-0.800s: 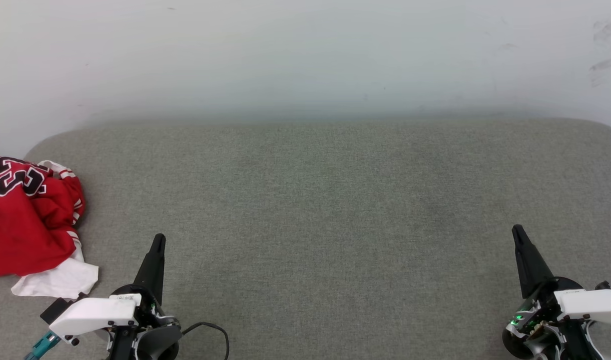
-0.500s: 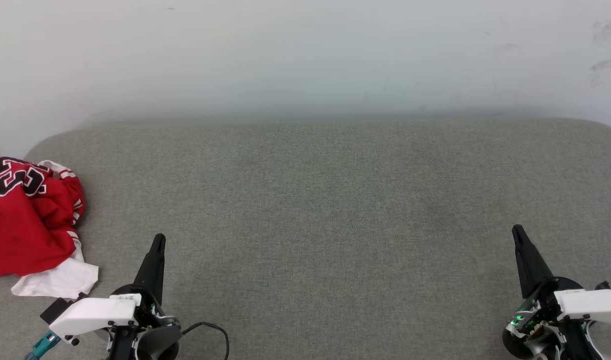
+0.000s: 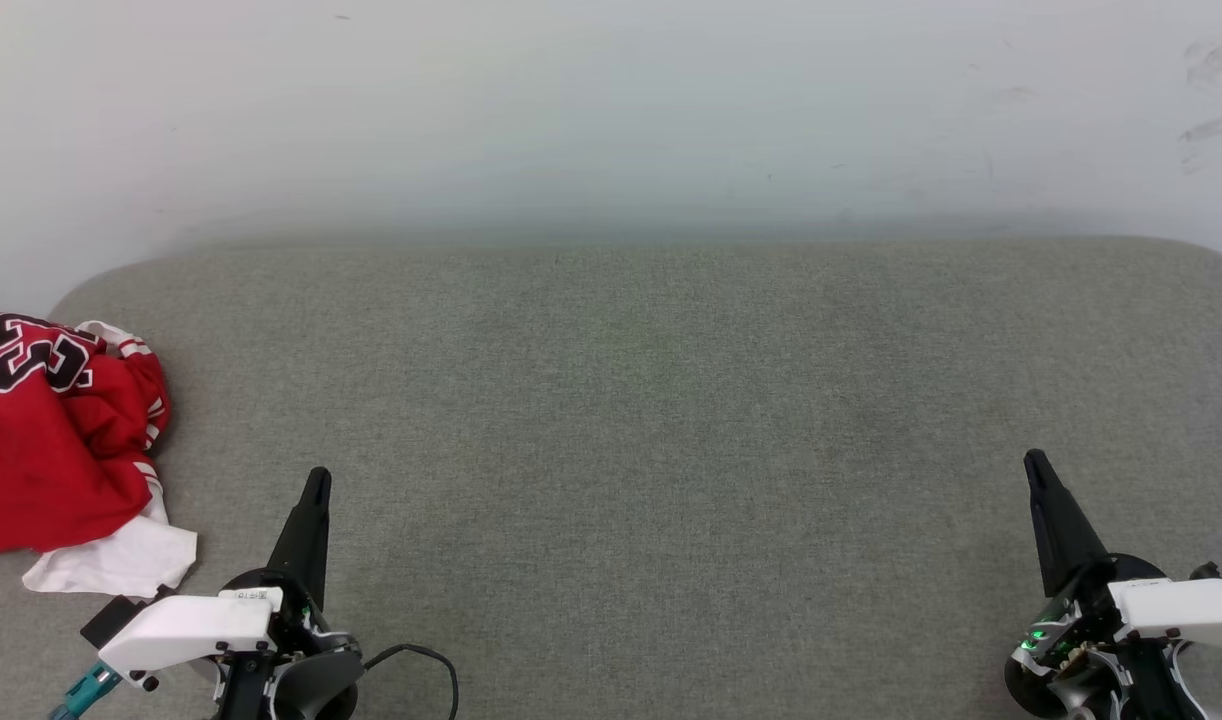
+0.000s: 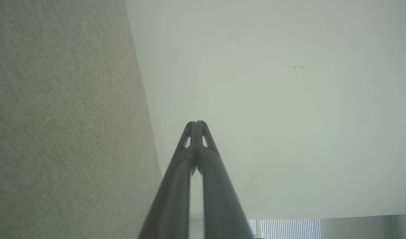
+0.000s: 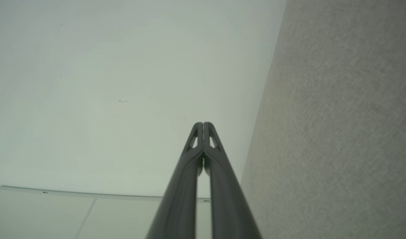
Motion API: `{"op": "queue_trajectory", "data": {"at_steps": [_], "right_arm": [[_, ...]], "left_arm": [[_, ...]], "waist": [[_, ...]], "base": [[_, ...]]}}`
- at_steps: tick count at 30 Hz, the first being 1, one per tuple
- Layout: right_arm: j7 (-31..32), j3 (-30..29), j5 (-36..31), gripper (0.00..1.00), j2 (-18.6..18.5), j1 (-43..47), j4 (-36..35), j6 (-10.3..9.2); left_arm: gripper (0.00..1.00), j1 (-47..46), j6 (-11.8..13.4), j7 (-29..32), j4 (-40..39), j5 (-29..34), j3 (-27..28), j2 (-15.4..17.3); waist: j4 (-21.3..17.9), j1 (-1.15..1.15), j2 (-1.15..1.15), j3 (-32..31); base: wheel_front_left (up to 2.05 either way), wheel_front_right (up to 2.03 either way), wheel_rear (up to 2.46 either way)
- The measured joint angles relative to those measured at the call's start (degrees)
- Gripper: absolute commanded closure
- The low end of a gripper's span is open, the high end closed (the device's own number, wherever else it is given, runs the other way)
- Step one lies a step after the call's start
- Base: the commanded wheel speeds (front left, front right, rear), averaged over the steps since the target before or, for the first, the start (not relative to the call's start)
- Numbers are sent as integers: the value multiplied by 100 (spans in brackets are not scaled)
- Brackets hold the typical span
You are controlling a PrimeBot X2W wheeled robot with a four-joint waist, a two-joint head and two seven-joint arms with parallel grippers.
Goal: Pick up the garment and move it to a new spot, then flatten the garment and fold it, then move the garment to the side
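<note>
Our left gripper, near the bench's front left corner, and right gripper, near its front right, are both closed tight and empty, while the garment lies crumpled at the left edge. We judge the risk is pinching only one loose layer of the thin heap, so it drags or slides off that edge. The bench is grey woven fabric with rounded far corners, set against a plain pale wall with faint scuffs.
</note>
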Motion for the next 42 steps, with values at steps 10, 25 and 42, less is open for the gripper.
{"op": "queue_trajectory", "data": {"at_steps": [10,25,42], "right_arm": [[0,0,0,100,0,0,0,0],[0,0,0,100,0,0,0,0],[-359,241,-66,0,10,263,-143,-1]], "left_arm": [[100,0,0,0,0,0,0,0],[100,0,0,0,0,0,0,0],[0,177,8,-326,-174,67,-381,-8]], "waist": [[0,0,0,0],[0,0,0,0],[23,0,0,14]], "base": [[0,0,0],[0,0,0],[0,0,0]]}}
